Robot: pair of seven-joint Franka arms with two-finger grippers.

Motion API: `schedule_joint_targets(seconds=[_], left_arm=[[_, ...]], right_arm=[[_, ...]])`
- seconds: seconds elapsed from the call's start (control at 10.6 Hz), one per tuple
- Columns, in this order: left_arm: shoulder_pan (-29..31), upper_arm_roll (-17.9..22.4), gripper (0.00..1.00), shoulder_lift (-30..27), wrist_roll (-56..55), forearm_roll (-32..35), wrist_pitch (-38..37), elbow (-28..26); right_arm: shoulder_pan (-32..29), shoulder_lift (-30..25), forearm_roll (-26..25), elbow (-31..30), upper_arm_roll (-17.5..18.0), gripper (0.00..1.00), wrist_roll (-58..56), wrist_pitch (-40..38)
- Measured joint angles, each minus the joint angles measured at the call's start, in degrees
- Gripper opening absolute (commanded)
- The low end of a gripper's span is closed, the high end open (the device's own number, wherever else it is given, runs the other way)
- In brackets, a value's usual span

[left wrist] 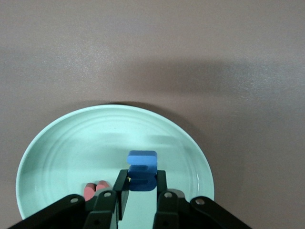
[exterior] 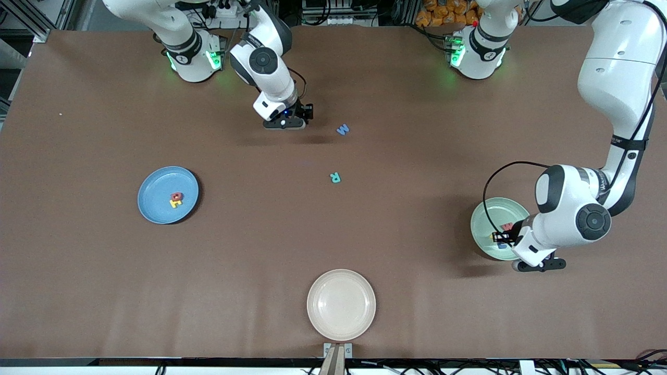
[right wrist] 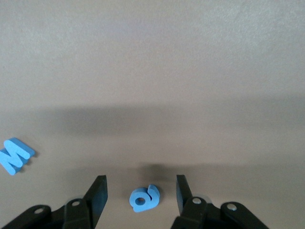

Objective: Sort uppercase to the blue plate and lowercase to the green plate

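My left gripper [left wrist: 142, 185] is shut on a blue E-shaped lowercase letter [left wrist: 142, 167] over the green plate [left wrist: 62, 148], [exterior: 485, 219]. A red lowercase letter [left wrist: 95, 188] lies in that plate beside the fingers, and red [exterior: 507, 226] and yellow [exterior: 491, 237] bits show there in the front view. My right gripper [right wrist: 141, 184], [exterior: 285, 124] is open, its fingers apart on either side of a small rounded blue lowercase letter [right wrist: 144, 198] flat on the table. The blue plate [exterior: 153, 192] holds a red Q [exterior: 177, 196] and a yellow H [exterior: 175, 203].
A blue uppercase M [exterior: 342, 129], [right wrist: 16, 155] lies on the table beside the right gripper. A teal R [exterior: 335, 177] lies nearer the front camera than the M. A cream plate [exterior: 341, 304] sits at the table's front edge. Brown table surface lies between the plates.
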Motion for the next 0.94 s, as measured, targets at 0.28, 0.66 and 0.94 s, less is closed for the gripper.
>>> schedule_joint_targets(seconds=[0.28, 0.66, 0.94], left_arm=[[0.0, 0.0, 1.00, 0.2, 0.0, 0.0, 0.0, 0.0], [0.0, 0.0, 1.00, 0.4, 0.0, 0.0, 0.0, 0.0], [0.0, 0.0, 1.00, 0.4, 0.0, 0.0, 0.0, 0.0]], right_arm=[[-0.7, 0.8, 0.0, 1.6, -0.9, 0.67, 5.2, 0.0], [0.2, 6.4, -3.1, 10.4, -1.4, 0.67, 20.0, -0.7], [7.6, 14.5, -21.1, 24.5, -4.3, 0.66, 43.3, -14.1]])
